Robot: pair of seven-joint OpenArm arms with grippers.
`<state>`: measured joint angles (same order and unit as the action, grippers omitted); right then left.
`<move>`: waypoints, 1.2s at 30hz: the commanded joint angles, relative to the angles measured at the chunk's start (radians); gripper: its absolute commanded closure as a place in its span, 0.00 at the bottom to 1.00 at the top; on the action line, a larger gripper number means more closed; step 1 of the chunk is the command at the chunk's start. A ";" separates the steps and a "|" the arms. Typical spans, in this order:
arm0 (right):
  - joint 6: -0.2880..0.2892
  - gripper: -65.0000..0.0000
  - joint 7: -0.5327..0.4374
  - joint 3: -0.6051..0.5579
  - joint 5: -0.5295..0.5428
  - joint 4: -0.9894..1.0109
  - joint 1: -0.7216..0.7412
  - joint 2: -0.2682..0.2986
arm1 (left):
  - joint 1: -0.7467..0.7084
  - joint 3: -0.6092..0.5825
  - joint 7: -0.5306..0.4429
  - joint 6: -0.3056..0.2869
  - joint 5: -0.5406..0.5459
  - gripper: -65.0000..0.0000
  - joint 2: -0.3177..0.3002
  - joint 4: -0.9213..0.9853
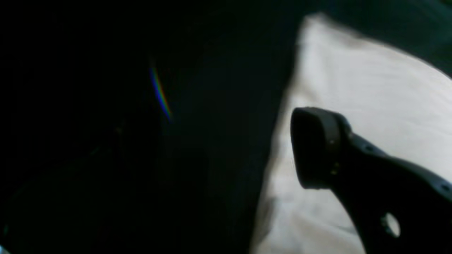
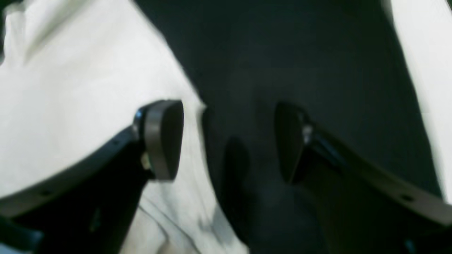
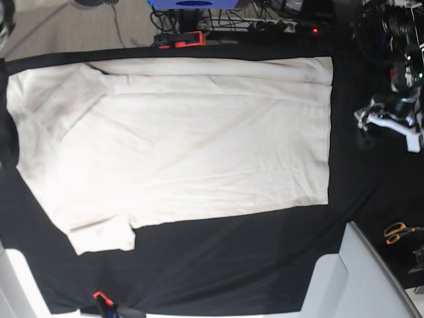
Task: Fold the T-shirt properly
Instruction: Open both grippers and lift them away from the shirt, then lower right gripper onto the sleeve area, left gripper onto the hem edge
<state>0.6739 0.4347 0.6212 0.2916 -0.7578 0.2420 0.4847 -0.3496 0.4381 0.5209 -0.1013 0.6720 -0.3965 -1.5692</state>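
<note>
black cloth (image 3: 232,265) under partly folded t-shirt (image 3: 185,146); scissors (image 3: 397,232) aside; right gripper (image 2: 229,141) apart, left gripper (image 1: 310,148) unclear.

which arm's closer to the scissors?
Left. The left arm sits at the base view's upper right, above the scissors; the right arm is at the far upper left, across the T-shirt.

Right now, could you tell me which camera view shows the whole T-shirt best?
The base view: the T-shirt lies in view on the black cloth, its far side and one sleeve folded in. The left wrist view shows only a blurred pale patch beside one gripper finger; the right wrist view shows just an edge by the open right gripper.
</note>
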 commanded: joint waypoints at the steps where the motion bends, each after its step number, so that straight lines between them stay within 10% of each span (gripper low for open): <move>1: 0.004 0.40 -0.086 -0.048 -0.009 0.060 0.050 0.039 | 0.019 -0.014 -0.018 0.008 0.002 0.14 -0.028 -0.013; 9: -0.085 0.40 -0.544 -0.320 -0.090 0.524 0.280 0.049 | 0.037 -0.215 -0.018 0.007 -0.025 0.14 -0.135 -0.015; 15: -0.213 0.30 -0.606 -0.413 -0.090 0.547 0.251 0.026 | 0.037 -0.233 -0.018 0.007 -0.223 0.14 -0.094 -0.015; 36: -0.225 0.30 -0.612 -0.631 -0.091 0.538 0.247 -0.002 | 0.040 -0.232 -0.020 0.007 -0.266 0.14 -0.038 -0.013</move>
<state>0.4511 -0.1600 -0.0105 0.1936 -0.2047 0.4595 0.4610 -0.3111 0.1993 0.5209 -0.1005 0.4068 -0.4191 -1.5677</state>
